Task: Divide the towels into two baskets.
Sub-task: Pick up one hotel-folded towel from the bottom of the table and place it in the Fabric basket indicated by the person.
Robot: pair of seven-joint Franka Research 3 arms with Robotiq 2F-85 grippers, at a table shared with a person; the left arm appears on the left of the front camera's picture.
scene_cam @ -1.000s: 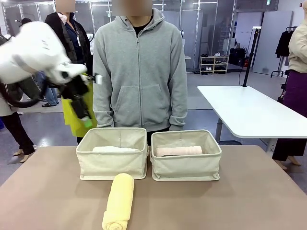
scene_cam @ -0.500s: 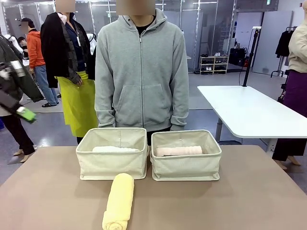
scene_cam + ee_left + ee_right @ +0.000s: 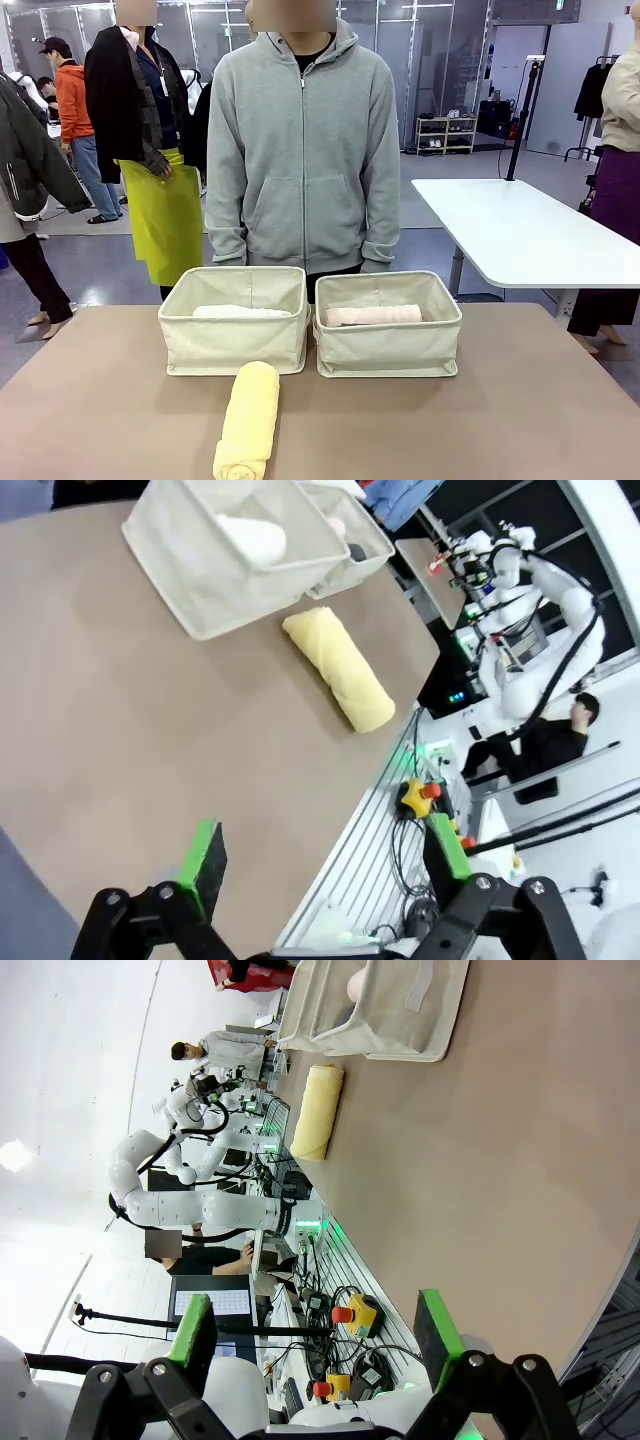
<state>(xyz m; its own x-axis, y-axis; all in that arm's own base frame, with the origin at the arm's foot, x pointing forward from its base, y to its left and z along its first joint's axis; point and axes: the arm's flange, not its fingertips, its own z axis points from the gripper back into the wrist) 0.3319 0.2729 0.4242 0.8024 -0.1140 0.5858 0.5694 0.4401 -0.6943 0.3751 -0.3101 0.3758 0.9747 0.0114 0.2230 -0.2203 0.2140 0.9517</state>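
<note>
Two cream baskets stand side by side at the far middle of the table. The left basket holds a white towel; the right basket holds a pale pink towel. A pale yellow towel lies rolled on the table in front of the left basket. In the left wrist view my left gripper hangs open and holds nothing, high over the table's near corner, far from the yellow towel and the basket. My right gripper is likewise open and holds nothing, well back from the yellow towel and the basket.
A person in a grey hoodie stands right behind the baskets, arms down. A white table stands at the back right. Cables and a red stop button sit along the table's near edge. Brown tabletop lies bare around the yellow towel.
My left arm, which hung above the table's left side a second ago, has swung out of the front view to the left. The towels and baskets have not moved.
</note>
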